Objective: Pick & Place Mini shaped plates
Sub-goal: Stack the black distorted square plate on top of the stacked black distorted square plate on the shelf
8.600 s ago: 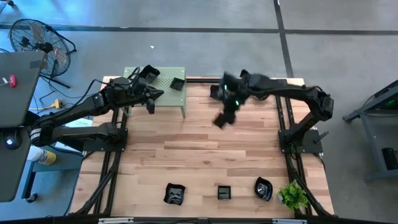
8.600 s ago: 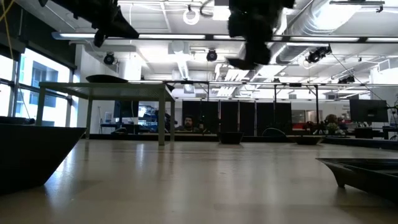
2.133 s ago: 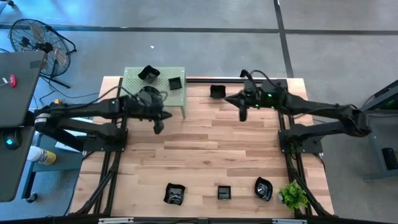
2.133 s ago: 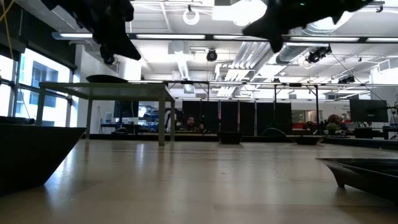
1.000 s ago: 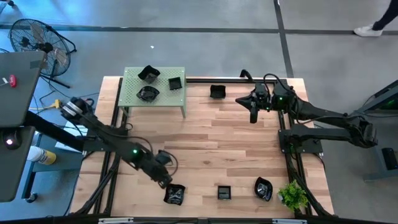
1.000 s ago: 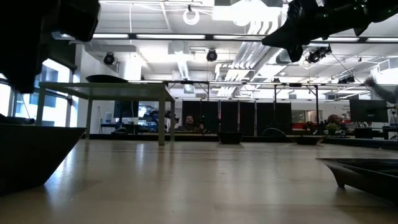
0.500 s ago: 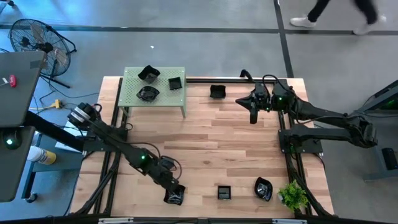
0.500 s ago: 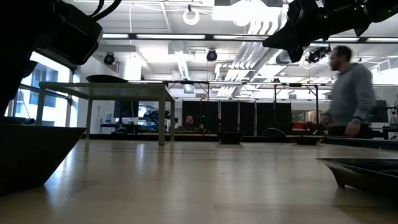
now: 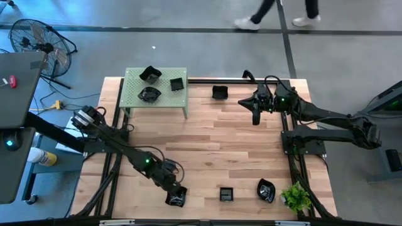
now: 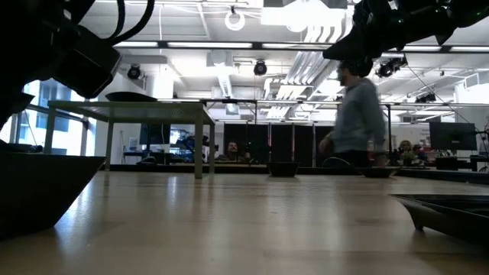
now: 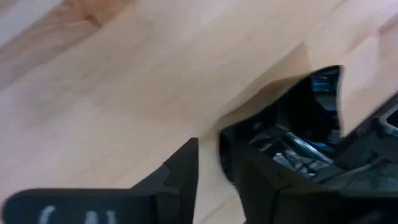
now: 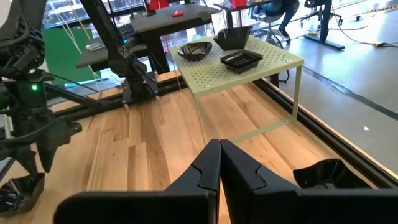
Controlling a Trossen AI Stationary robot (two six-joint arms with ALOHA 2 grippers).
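Note:
Glossy black mini shaped plates lie about. Three of them sit on a green perforated stand at the far left, and one on the wood beside it. Along the near edge lie three more. My left gripper is down at the near-left plate, open, its fingers on either side of the plate's rim. My right gripper hangs shut and empty above the far right of the table. My left gripper comes slanting down from the table's left. One finger stands outside the plate's rim and the other over its inside. A strip of wood shows between the outer finger and the rim. I cannot tell whether either finger touches the plate, which lies on the table.
A small green plant stands at the near right corner beside the rightmost plate. The middle of the wooden table is bare. A person walks past beyond the far edge. A fan stands off the table's far left.
My left gripper has gone toward the near edge and down, from near the green stand onto the near-left plate's rim. The plate has stayed in place. My right arm has risen a little and turned. A person has walked across behind the table.

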